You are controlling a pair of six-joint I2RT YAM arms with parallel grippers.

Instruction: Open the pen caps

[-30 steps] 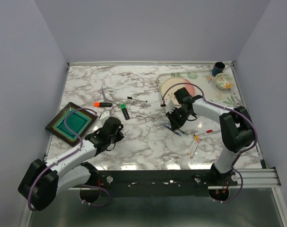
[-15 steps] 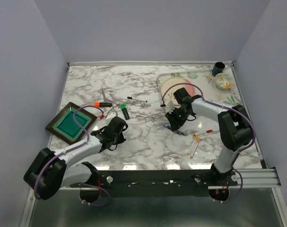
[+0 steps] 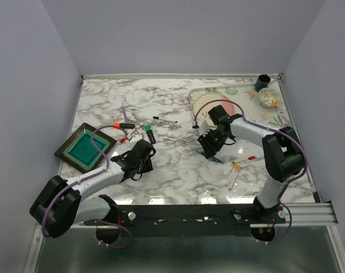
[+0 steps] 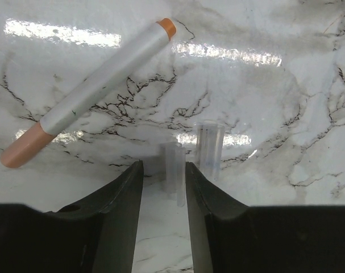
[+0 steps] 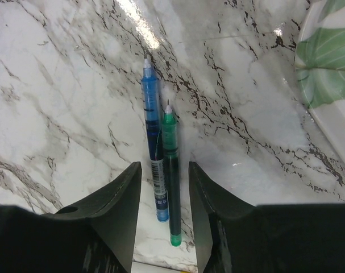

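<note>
In the left wrist view my left gripper (image 4: 164, 170) is open. A clear cap (image 4: 174, 170) lies on the marble between its fingertips, touching neither jaw. A second clear cap (image 4: 210, 149) lies just to the right. A silver pen (image 4: 98, 85) with orange ends lies to the upper left. My right gripper (image 5: 163, 170) is open and low over a blue pen (image 5: 152, 142) and a green pen (image 5: 171, 170), both with bare tips. In the top view the left gripper (image 3: 139, 160) is left of centre and the right gripper (image 3: 209, 145) is right of centre.
An orange-capped highlighter (image 3: 124, 125), a green-capped highlighter (image 3: 150, 133) and a thin black pen (image 3: 165, 120) lie behind the left gripper. A teal tray (image 3: 86, 147) is at the left. A plate (image 3: 209, 103), a cup (image 3: 262, 82) and a bowl (image 3: 269, 98) stand at the back right. Several pens (image 3: 235, 170) lie near the right front.
My left gripper has moved only slightly. My right gripper has barely moved.
</note>
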